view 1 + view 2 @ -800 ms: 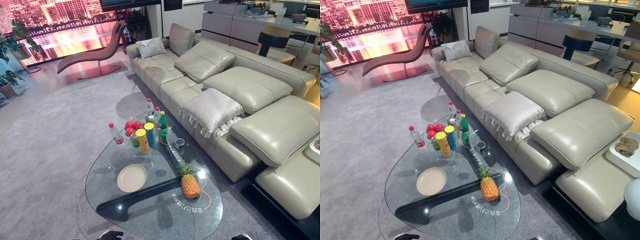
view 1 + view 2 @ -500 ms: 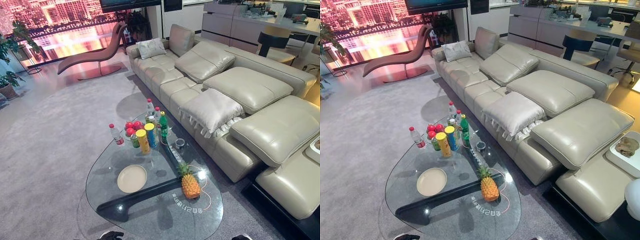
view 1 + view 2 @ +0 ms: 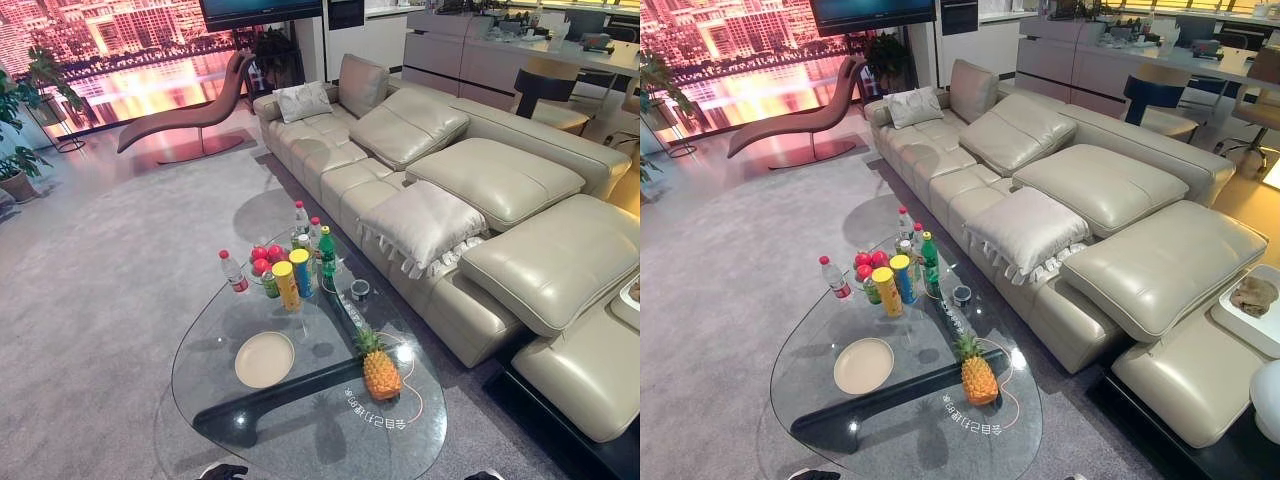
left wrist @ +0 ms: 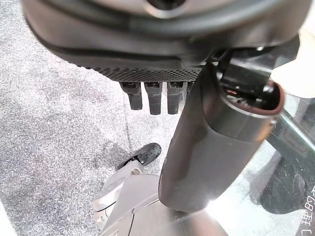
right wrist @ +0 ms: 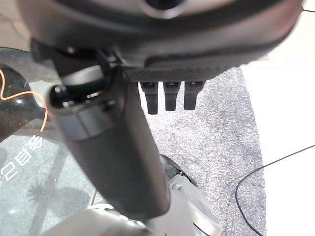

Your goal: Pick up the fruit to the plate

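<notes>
Both hands hang low beside the near end of the glass table, holding nothing. Seen from its own wrist camera, the left hand has its fingers pointing straight down over the grey carpet, thumb relaxed in front of them; a corner of the table glass shows past the thumb. From the right wrist camera, the right hand looks the same: fingers straight and loose, thumb hanging free, with the table's edge and its printed lettering on one side and carpet on the other. In the head views just a dark bit of each hand peeks in at the bottom edge.

Those head views give what the wrist cameras miss. On the table, a pineapple stands upright toward the near right side. A round cream plate lies bare to its left, apart from it. Farther back sits a cluster: red apples, several bottles, a separate small bottle with a red cap, and yellow and blue canisters. Behind the table runs a long beige leather sofa with a loose cushion.
</notes>
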Controlling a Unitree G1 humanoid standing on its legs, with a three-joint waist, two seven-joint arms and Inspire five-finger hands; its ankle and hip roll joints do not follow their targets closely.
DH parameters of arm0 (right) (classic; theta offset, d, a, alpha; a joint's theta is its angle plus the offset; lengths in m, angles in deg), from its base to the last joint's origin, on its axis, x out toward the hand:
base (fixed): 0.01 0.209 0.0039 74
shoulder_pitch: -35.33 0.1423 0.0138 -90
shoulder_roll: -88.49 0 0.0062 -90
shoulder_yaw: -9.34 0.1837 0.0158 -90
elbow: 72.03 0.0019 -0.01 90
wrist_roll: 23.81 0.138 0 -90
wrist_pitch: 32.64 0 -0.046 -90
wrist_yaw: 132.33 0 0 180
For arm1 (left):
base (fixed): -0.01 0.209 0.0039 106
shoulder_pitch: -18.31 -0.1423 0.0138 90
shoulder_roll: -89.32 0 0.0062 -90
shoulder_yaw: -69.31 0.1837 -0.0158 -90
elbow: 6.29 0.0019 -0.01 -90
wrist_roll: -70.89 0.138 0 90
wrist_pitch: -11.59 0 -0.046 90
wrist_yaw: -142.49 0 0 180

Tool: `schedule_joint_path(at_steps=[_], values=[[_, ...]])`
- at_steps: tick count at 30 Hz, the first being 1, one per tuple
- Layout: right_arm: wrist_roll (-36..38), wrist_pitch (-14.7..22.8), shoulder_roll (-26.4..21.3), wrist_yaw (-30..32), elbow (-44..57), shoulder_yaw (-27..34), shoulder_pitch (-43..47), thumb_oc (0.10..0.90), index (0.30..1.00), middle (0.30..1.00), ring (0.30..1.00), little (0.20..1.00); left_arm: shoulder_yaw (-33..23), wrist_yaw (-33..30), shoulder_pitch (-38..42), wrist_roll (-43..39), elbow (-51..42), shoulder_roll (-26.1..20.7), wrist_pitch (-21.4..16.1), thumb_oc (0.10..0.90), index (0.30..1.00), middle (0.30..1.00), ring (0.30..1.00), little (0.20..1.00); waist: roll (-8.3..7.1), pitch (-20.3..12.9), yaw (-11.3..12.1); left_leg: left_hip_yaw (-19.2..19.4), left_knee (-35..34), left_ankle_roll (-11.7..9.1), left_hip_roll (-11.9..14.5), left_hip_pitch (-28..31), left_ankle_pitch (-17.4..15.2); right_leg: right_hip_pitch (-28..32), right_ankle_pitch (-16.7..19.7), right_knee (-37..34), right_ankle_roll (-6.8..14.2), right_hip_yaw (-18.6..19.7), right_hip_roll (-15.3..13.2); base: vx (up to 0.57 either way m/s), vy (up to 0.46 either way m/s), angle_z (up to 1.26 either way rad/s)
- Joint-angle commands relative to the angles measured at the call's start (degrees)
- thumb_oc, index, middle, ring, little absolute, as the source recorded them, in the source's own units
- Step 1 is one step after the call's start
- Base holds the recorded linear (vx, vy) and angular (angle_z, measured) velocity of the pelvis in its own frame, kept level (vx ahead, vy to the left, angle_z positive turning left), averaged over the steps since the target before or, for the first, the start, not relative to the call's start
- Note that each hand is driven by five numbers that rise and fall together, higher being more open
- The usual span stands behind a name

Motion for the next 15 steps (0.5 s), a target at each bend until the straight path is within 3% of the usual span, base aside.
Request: schedule_joint_path(at_steps=[1,15], values=[[0.48,0.78,-0.50,2.81,-4.46,0.10,7.28,0.800,0.900,0.900,0.900,0.900,1.43,1.00,6.85,-1.34,2.44,1.53,-1.32,0.800,0.900,0.900,0.900,0.900,-1.05,2.96,0.41,0.33,0.32,0.07,0.04,2.62,-4.96,-0.71,0.62,0.49,1.05,-2.32,-2.36,0.00,0.000,0.00],[0.31,0.72,-0.86,2.39,-4.54,0.31,7.56,0.800,0.900,0.900,0.900,0.900,1.56,1.26,6.80,-1.10,2.29,1.26,-1.23,0.800,0.900,0.900,0.900,0.900,-0.96,2.90,0.63,0.06,0.32,0.07,0.06,2.67,-4.94,-0.59,0.40,0.70,0.94,-2.43,-2.30,0.00,0.000,0.00]])
